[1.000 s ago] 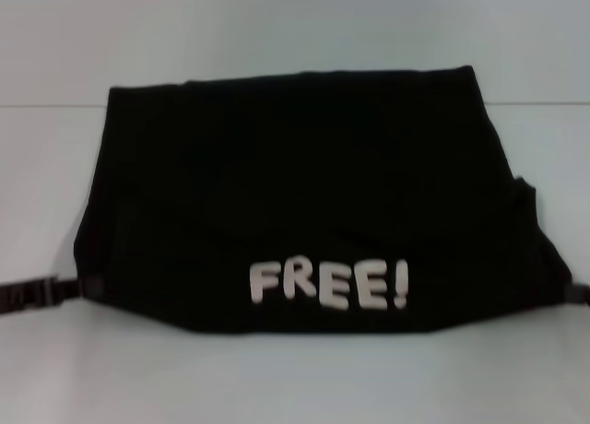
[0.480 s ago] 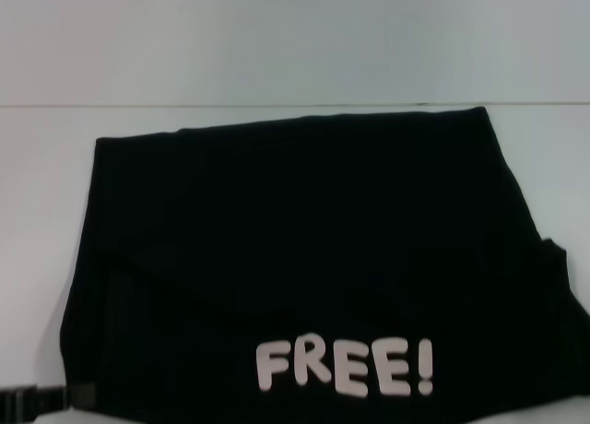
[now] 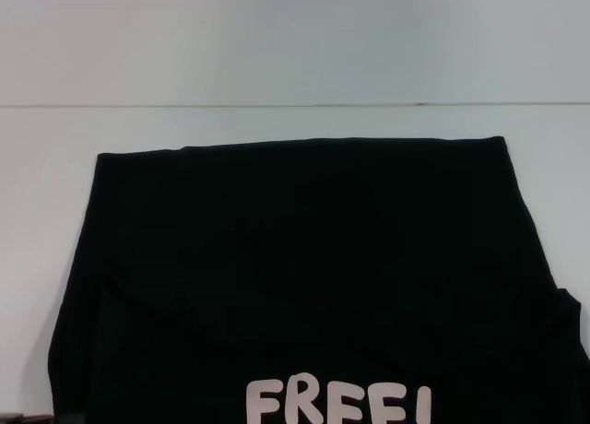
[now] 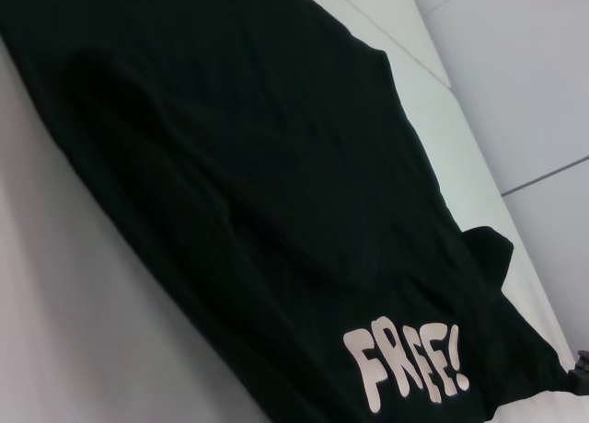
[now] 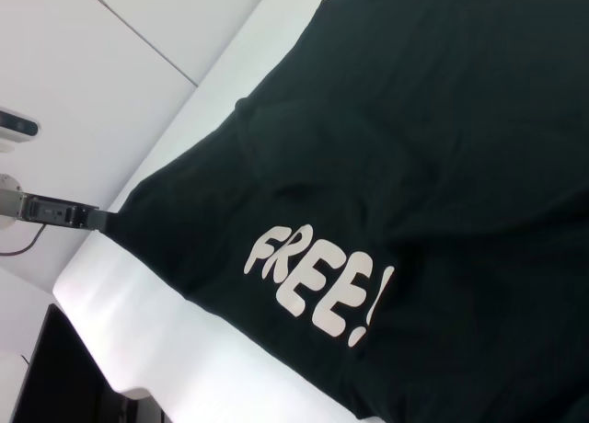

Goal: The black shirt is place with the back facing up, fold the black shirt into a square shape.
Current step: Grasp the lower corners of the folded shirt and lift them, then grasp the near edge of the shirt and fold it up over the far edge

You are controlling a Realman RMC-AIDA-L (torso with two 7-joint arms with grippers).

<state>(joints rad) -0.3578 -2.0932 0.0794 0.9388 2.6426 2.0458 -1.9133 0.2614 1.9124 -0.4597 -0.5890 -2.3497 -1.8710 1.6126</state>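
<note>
Cloth fills most of the head view: the black shirt (image 3: pixel 304 276) is spread over the white counter (image 3: pixel 277 124), its far edge lying straight and parallel to the seam where the counter meets another white tabletop. White "FREE!" lettering (image 3: pixel 339 406) is printed near the shirt's near edge and is cut off by the bottom of the head view. Only a dark sliver of the left claw (image 3: pixel 23 418) is seen there, at the bottom left corner just beside the shirt's corner; the right claw is not seen in that view.

The lettering is shown whole in both wrist views. In the right wrist view, the left claw (image 5: pixel 97 219) is seen farther off, pressed together on the shirt's near left corner, with its silver wrist behind it. In the left wrist view, a small dark part of the right claw (image 4: pixel 580 368) is visible at the shirt's opposite near corner; whether it is spread or closed cannot be told. A bunched fold (image 4: pixel 488 248) of cloth stands up along that side.
</note>
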